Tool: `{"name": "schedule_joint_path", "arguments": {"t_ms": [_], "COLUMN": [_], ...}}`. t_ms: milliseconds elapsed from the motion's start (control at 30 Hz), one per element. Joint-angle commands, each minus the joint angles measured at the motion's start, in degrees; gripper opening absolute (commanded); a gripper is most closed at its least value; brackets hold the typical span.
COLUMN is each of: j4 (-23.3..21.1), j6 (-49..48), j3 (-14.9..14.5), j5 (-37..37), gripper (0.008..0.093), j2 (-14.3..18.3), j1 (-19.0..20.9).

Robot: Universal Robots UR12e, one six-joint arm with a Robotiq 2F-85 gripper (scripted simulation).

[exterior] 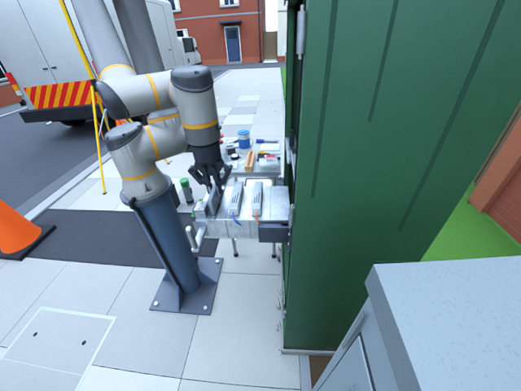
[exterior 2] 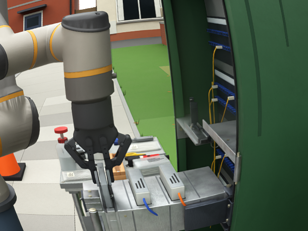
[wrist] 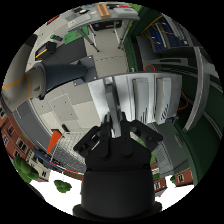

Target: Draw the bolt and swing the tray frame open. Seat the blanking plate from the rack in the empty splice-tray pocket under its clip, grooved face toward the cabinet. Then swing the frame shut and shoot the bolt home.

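My gripper [exterior 2: 101, 177] [exterior: 212, 188] [wrist: 115, 123] points down over the outer end of the swung-open tray frame [exterior 2: 159, 199] [exterior: 248, 210]. Its fingers stand open on either side of the grey blanking plate [exterior 2: 104, 189] [wrist: 112, 103], holding nothing. The plate stands on edge in the outermost pocket of the frame. Two white splice trays [exterior 2: 138, 186] [exterior 2: 171, 181] sit in the pockets beside it, one with a blue lead, one with an orange lead. The frame hangs on its hinge at the green cabinet [exterior: 400, 168]. The bolt is not clearly visible.
The frame's handle [exterior 2: 93, 218] stands just below the gripper at the frame's free end. A work table [exterior: 252, 158] with tools, a bottle [exterior 2: 62, 149] and an orange box is behind the frame. The robot's base column [exterior: 168, 244] stands to the left.
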Motion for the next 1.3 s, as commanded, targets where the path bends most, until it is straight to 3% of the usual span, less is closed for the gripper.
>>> {"name": "schedule_joint_path", "arguments": {"t_ms": [0,1267], "j4": [-0.02,2.39], "j6": [0.00,0.00], "j3": [-0.04,-1.01], "j5": [0.00,0.00], "gripper": [0.0240,0.0240], "j2": [-0.01,-1.42], "j1": [0.00,0.00]}}
